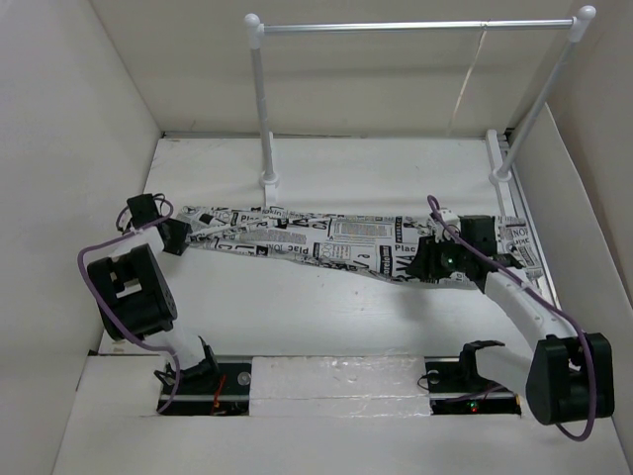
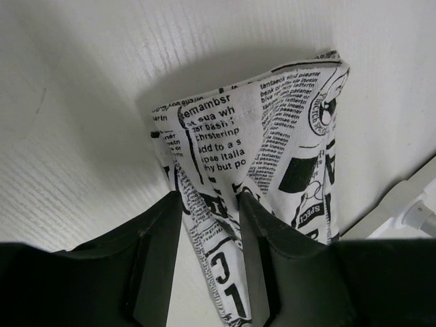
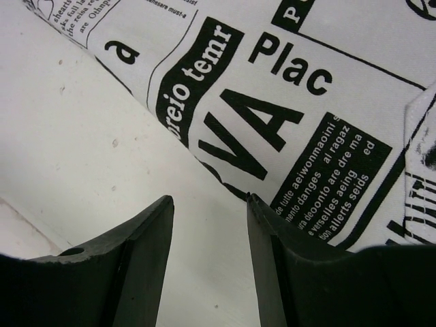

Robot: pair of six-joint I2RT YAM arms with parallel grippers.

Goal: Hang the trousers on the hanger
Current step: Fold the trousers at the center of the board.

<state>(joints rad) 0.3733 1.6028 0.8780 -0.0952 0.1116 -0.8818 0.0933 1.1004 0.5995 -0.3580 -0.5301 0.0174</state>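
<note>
The newspaper-print trousers [image 1: 316,237] lie stretched across the table from left to right. At their left end is my left gripper [image 1: 183,236]. In the left wrist view it [image 2: 209,196] stands open around a raised fold of the trousers [image 2: 272,122]; the cloth touches the right finger, and bare table shows beside the left one. My right gripper [image 1: 427,259] is at the trousers' right part, open. In the right wrist view it [image 3: 210,198] has only bare table between its fingers, its right fingertip at the edge of the trousers [image 3: 306,102]. The hanger [image 1: 469,84] hangs edge-on from the rail as a thin pale line.
A clothes rail [image 1: 415,27] on two white posts stands at the back, its feet on the table behind the trousers. White walls close in the left and right sides. A white foot piece [image 2: 409,204] lies close to the left gripper.
</note>
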